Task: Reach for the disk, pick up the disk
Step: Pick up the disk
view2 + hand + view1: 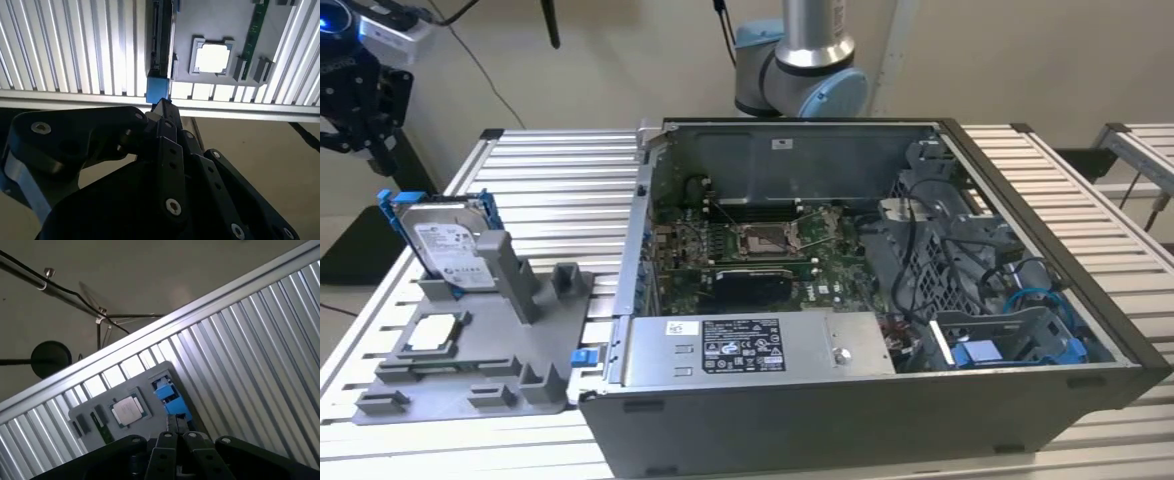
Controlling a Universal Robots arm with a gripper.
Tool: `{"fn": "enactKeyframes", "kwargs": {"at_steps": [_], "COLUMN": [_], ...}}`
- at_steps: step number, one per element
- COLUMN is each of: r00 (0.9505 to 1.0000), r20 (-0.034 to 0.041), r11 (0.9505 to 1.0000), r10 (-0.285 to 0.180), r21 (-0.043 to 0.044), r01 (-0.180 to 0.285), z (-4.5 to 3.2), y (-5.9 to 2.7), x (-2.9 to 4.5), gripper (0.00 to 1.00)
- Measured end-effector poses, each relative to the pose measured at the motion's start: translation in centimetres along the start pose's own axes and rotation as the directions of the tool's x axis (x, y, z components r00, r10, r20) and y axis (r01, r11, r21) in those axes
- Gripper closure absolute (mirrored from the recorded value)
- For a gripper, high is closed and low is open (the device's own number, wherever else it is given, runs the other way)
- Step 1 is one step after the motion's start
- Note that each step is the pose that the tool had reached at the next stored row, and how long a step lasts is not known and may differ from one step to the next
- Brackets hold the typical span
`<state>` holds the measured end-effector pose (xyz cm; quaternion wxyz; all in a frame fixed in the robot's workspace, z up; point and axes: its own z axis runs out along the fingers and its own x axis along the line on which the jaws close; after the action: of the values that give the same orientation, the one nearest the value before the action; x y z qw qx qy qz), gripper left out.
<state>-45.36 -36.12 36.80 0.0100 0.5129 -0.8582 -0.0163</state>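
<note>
Slatted aluminium table (547, 170) runs across the scene, with an open computer case (854, 400) in the middle and a grey moulded holder (520, 350) at the exterior view's left. The disk (450, 245) stands on edge in a slot at the far end of that holder, its labelled face open to the camera. Its blue frame shows along both long sides, and its upper half is clear of the slot walls. A small square chip (434, 332) lies flat on the holder nearer the camera, apart from the disk. The gripper (162, 106) hangs off the table's edge, up at the exterior view's left and well apart from the disk. In both wrist views its tip points toward the blue end of the frame. Its fingers look drawn together with nothing between them, so no hold has been made. The disk is probably stiff and dense for its size, with smooth metal faces that could slide under light pressure, and it would be sensitive to knocks. The blue plastic edging likely flexes, so it seems a poor place to bear the weight. The better hold is probably across the thin dimension, pads on the two flat faces of the exposed upper part, squarely centred so it does not tip or bind in the slot.
</note>
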Motion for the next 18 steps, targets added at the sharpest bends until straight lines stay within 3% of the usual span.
{"fn": "enactKeyframes", "kwargs": {"at_steps": [4,7,10,16,18], "r00": [0.9987,0.9946,0.9874,0.9684,0.9660], "r20": [-0.0021,-0.0039,-0.0051,-0.0067,-0.0070], "r11": [0.9987,0.9946,0.9874,0.9684,0.9660], "r10": [-0.050,-0.104,-0.158,-0.249,-0.258], "r21": [0.0001,0.0008,0.0029,0.0081,0.0081], "r01": [0.050,0.104,0.158,0.249,0.258], "z": [0.00,0.00,0.01,0.05,0.06], "y": [0.00,0.00,0.00,-0.01,-0.02], "x": [0.00,0.00,-0.01,-0.01,-0.02], "gripper": [1.00,1.00,1.00,1.00,1.00]}}
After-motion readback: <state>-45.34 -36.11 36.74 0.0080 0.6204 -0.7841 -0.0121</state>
